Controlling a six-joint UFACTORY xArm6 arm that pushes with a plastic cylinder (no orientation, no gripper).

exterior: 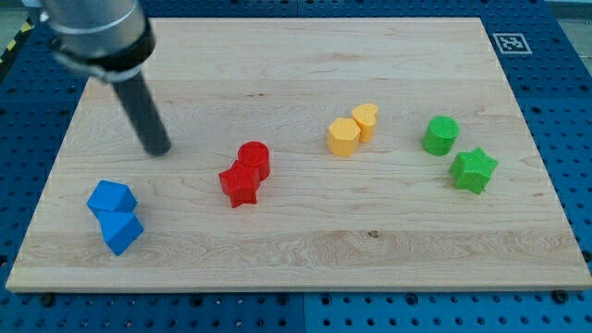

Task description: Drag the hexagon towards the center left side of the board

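Though far from yellow hexagon (343, 137), my tip (158, 148)

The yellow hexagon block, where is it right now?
The yellow hexagon block sits right of the board's centre, touching the yellow heart block at its upper right, far from my tip.

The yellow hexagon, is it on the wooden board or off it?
On the board. The yellow hexagon sits on the wood, touching the other yellow block, right of centre. My tip is far to its left.

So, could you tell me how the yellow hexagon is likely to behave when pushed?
The yellow hexagon looks squat and flat-based, so it should slide, not roll. It touches the yellow heart-like block, which may drag along. My tip is far to its left.
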